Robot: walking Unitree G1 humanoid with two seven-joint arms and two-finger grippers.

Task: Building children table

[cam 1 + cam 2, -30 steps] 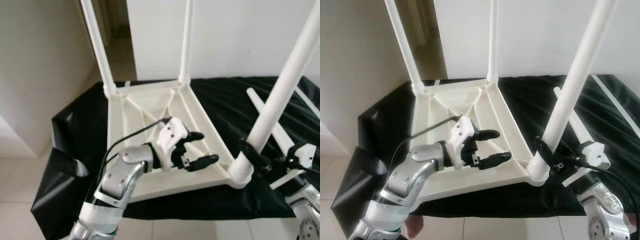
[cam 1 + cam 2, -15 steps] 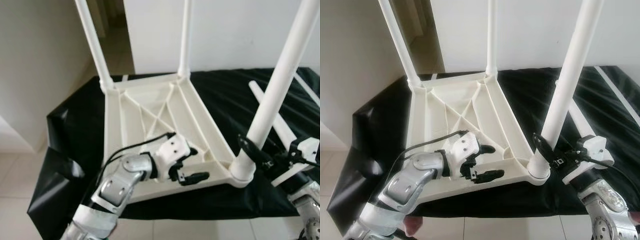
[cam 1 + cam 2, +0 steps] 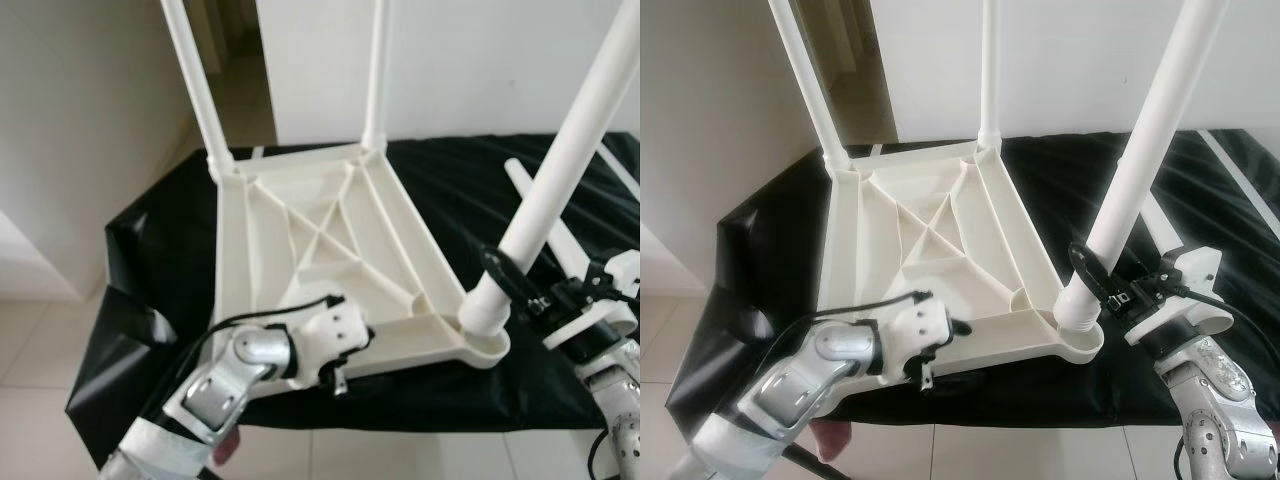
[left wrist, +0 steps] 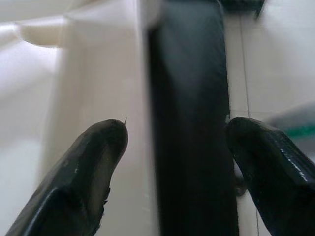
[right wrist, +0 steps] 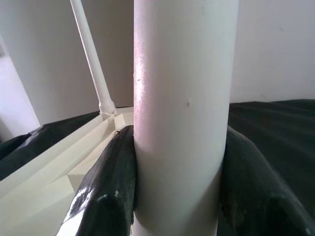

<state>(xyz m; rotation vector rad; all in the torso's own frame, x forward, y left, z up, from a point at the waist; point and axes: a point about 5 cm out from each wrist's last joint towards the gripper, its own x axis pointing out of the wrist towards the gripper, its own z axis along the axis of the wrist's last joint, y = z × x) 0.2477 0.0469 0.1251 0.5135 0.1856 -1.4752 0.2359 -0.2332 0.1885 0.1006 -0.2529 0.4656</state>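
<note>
White plastic kids' table top (image 3: 320, 255) lies upside down on a surface draped w/ a black cover (image 3: 150, 270), ribbed underside up, sitting toward the cover's left and front edges. Three legs stand up from its corners: far-left leg (image 3: 195, 85), far-right leg (image 3: 378, 70), and near-right leg (image 3: 560, 180), which leans a bit and is held just above the socket at the front-right corner (image 3: 482, 335). Front-left corner has no leg. Right gripper (image 3: 1092, 283) is at the base of the near-right leg, just above the socket — fingers (image 5: 106, 189) pressed against both sides of the leg, pinching it, as the right wrist view shows close up. Left gripper (image 3: 340, 372) is down at the front edge of the table top, near its front-left part; in the left wrist view its two black fingertips (image 4: 101, 147) are spread apart, one over the white rim, the other out past the dark edge of the cover, w/ pale tiled floor (image 4: 275, 59) beyond — nothing gripped. A spare white leg (image 3: 560, 245) lies flat on the cover, right of the table top, behind the near-right leg. White wall (image 3: 480, 60) behind; doorway (image 3: 235, 60) at far left.
</note>
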